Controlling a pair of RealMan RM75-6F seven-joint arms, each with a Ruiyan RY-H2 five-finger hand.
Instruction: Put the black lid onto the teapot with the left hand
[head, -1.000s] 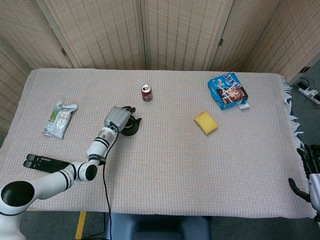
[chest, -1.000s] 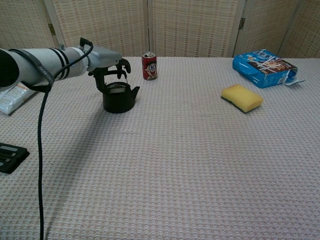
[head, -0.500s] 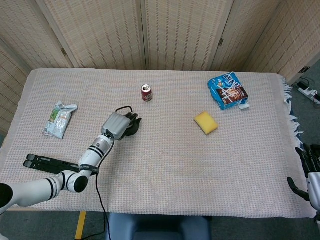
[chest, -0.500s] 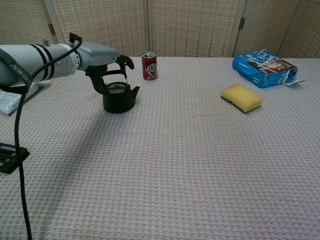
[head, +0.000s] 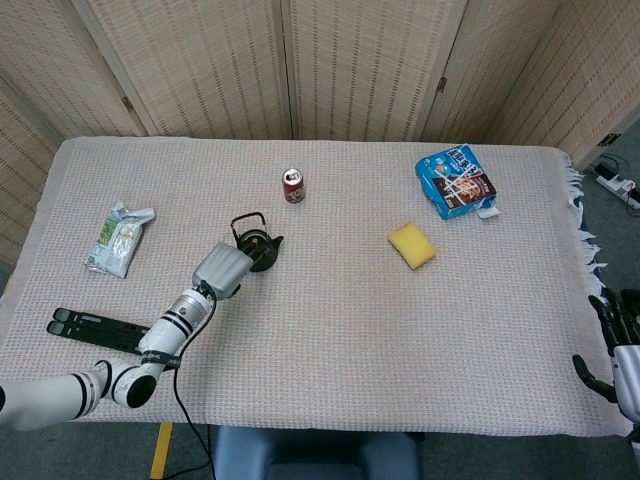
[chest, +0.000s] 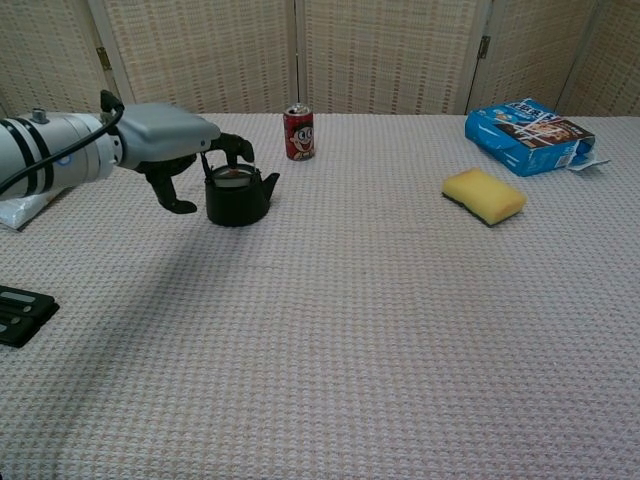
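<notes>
**Woven screens, cloth-covered table, teapot left of centre**

Pale woven folding screens stand behind a table (head: 330, 330) spread with a pinkish waffle-weave cloth. A black teapot (chest: 238, 196) stands upright on the cloth, left of the table's middle. Its spout juts toward the right in the chest view, so the pot's long axis, spout to back, runs across the table rather than toward the camera. Its wire handle arches up over the opening. Inside the rim sits a round, lighter-toned disc (chest: 234, 175), lying level in the mouth of the pot; whether this is the black lid seated there cannot be told for certain.

The left hand (chest: 170, 150) hangs just beside the teapot on its left side, a little nearer the camera. Its dark fingers (chest: 236, 147) curve downward and apart, one reaching over by the handle; nothing is held in them. In the head view the same hand (head: 221, 269) shows as a grey block just below and left of the pot. The right hand (head: 618, 348) rests at the far right edge of the head view, off the table, fingers loosely spread and holding nothing.

Elsewhere, a red drink can (chest: 298, 133) stands upright behind the teapot. A yellow sponge (chest: 484, 195) lies to the right, with a blue snack bag (chest: 530, 122) beyond it. A pale packet (head: 118, 239) lies at the left, and a flat black object (head: 92, 326) near the front-left edge.
</notes>
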